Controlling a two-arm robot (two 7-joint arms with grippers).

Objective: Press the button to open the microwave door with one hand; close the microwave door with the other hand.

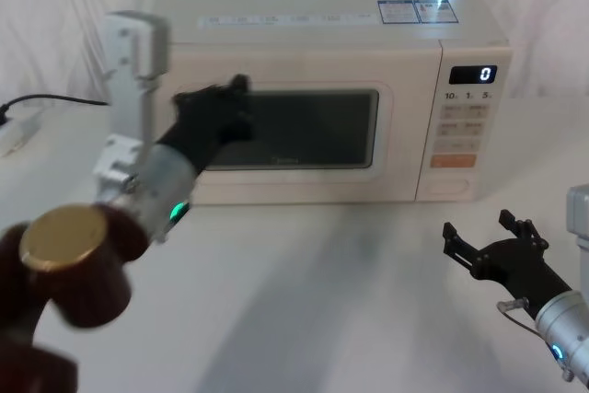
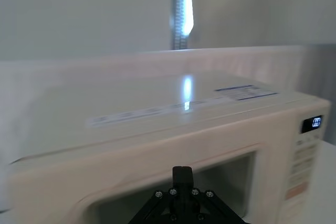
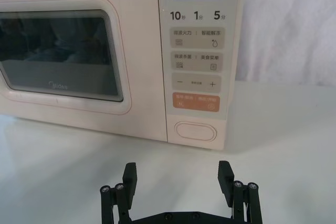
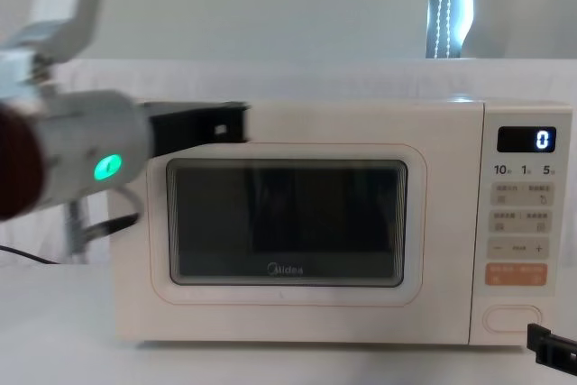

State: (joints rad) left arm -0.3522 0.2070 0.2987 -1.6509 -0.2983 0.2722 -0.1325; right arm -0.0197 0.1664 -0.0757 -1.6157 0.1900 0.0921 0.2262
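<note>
White cloth backs the white table (image 1: pixel 304 292), and the microwave (image 1: pixel 313 16) stands toward its far edge with the display (image 1: pixel 473 74) reading "0". Its microwave door (image 1: pixel 396 135) sits flush with the cabinet, closed. At the bottom of the control panel, below the orange key (image 3: pixel 196 101), lies the button (image 3: pixel 195 131), untouched. Raised before the door's upper left corner is the left gripper (image 1: pixel 217 101), level with the top of the window (image 4: pixel 284 221); its fingers are closed. Low over the table's near right edge hangs the right gripper (image 3: pixel 178 178), jaws spread wide and empty, facing the button with bare table between.
</note>
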